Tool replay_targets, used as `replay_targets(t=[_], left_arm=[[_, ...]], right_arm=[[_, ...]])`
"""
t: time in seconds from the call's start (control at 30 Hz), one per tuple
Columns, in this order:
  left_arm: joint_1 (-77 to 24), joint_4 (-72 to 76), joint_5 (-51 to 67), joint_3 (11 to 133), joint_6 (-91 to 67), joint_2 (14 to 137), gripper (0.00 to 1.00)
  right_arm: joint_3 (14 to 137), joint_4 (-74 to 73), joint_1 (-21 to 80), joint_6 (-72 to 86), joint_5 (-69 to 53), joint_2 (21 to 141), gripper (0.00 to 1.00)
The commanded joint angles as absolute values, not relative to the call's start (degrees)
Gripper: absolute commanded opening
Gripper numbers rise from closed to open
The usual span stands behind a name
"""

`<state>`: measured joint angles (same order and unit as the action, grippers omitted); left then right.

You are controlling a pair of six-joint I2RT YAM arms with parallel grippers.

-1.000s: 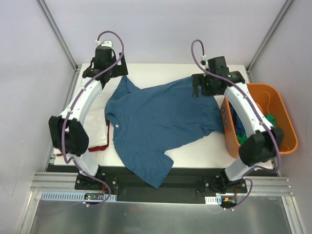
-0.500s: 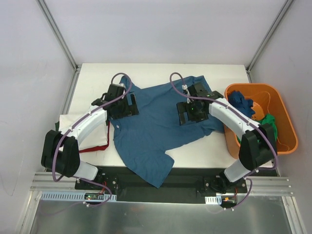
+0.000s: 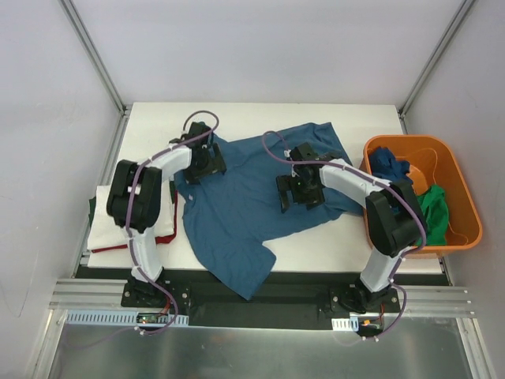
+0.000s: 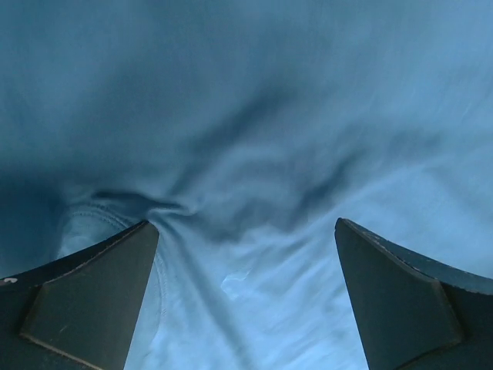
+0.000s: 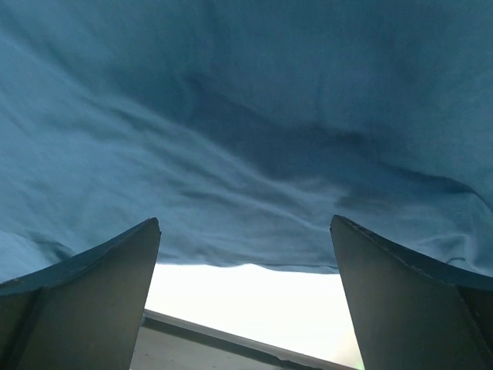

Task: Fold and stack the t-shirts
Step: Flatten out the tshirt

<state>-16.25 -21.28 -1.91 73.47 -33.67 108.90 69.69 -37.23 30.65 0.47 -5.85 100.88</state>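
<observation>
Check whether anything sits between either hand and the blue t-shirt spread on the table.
Nothing visible does. The left hand and the right hand are both open right over the blue t-shirt, and each wrist view shows bare fabric close ahead with nothing lying on it.

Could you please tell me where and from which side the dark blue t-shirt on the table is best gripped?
Probably at an edge, from above: the t-shirt lies spread almost flat, so only edges offer a pinch. The open right end effector hangs by its near edge, where cloth meets bare table.
</observation>
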Motion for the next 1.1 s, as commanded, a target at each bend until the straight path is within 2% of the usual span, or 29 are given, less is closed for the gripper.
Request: replay_targets(t=[0.0,0.23,0.33,0.47,0.57,0.7,0.83,0.93,1.07], left_arm=[[-12.2,-20.2,2.3,85.5,-33.8,119.7,0.99],[-8.7,-23.1,12.1,111.2,-32.8,137.9,0.99],[-8.3,-24.0,15.5,120.0,-33.2,141.1,0.99],[-8.3,-24.0,17.6,123.0,-33.6,138.2,0.99],[-8.5,-24.0,20.7,121.1,-33.5,132.5,0.99],[-10.6,-24.0,18.9,109.2,-30.9,120.6,0.99],[-17.1,-23.9,13.3,95.4,-30.1,104.6,0.99],[-21.8,-23.2,11.3,85.5,-30.9,97.4,0.99],[-30.5,-19.9,11.8,75.4,-33.2,93.9,0.99]], right_arm=[[71.5,-34.8,30.8,2.8,-11.3,104.0,0.96],[77.8,-33.8,31.9,3.5,-17.1,110.9,0.96],[80.6,-34.1,32.0,3.4,-19.2,112.8,0.96],[82.7,-34.6,31.9,3.9,-17.0,109.3,0.96],[82.6,-34.8,32.0,5.1,-12.7,103.6,0.96],[76.0,-34.8,31.9,7.9,-7.5,93.9,0.96],[65.9,-36.2,31.8,12.9,3.4,81.8,0.96],[57.9,-37.3,31.3,15.4,6.8,74.1,0.96],[50.7,-38.7,30.2,18.1,10.2,65.9,0.96]])
